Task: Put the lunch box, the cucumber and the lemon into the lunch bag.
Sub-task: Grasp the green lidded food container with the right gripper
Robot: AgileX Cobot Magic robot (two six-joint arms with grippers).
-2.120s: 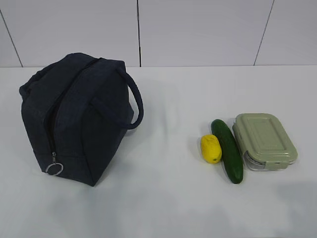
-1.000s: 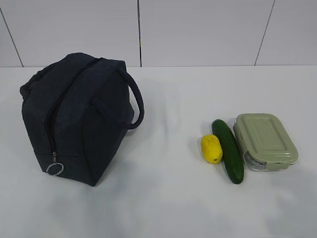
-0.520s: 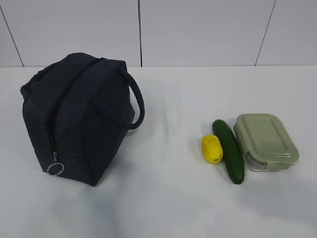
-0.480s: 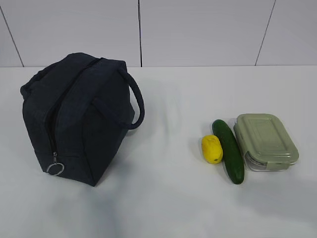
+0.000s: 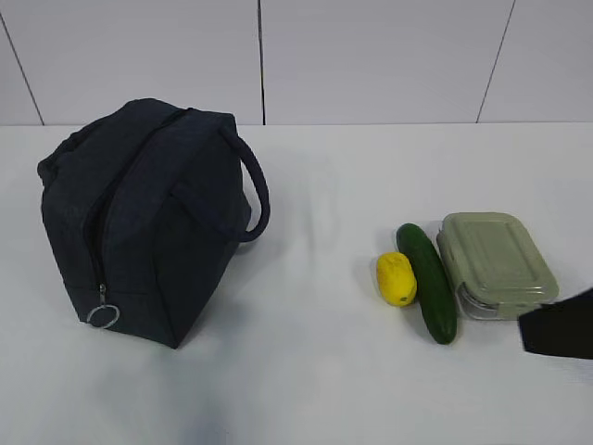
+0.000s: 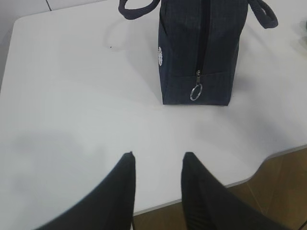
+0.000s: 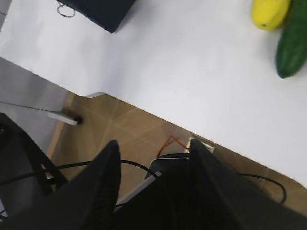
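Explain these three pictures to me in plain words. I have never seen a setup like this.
This is a two-armed robot at a white table. One picture is taken from in front of the table. The other two come from cameras on the wrists, each looking past its own two dark fingers. The left gripper is open and empty, facing the zipped navy lunch bag. The right gripper is also open and empty, above the table near the lunch box. It is probably the dark shape at the front picture's right edge. Side by side lie a lemon, a cucumber and a green-lidded lunch box. Nothing is held.
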